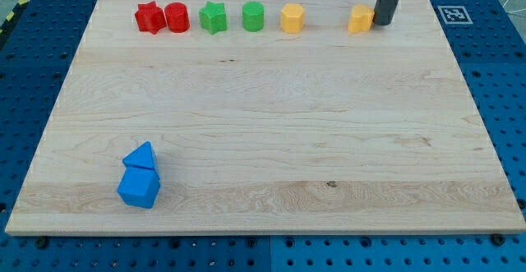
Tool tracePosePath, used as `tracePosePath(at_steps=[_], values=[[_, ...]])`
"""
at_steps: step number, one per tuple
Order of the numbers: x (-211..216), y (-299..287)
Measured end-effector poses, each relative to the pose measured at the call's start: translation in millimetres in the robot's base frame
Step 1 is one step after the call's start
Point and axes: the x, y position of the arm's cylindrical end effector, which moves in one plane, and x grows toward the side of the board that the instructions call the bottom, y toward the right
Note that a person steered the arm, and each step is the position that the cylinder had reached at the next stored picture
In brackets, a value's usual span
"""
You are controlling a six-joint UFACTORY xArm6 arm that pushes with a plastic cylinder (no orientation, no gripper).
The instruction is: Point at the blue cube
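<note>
The blue cube (139,189) lies near the view's bottom left of the wooden board (271,124), touching a blue triangular block (141,156) just above it. My tip (382,22) is at the view's top right, right beside a yellow block (360,18), far from the blue cube.
Along the board's top edge stand a red star block (149,16), a red cylinder (177,16), a green star block (213,16), a green cylinder (253,16) and a yellow hexagonal block (292,17). A marker tag (454,14) sits beyond the board's top right corner.
</note>
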Motion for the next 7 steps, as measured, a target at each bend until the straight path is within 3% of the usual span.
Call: tracePosePath(at_steps=[2,3,4,5,7], values=[[0,-42],[25,-13],[84,-6],[123,-25],[124,-105]])
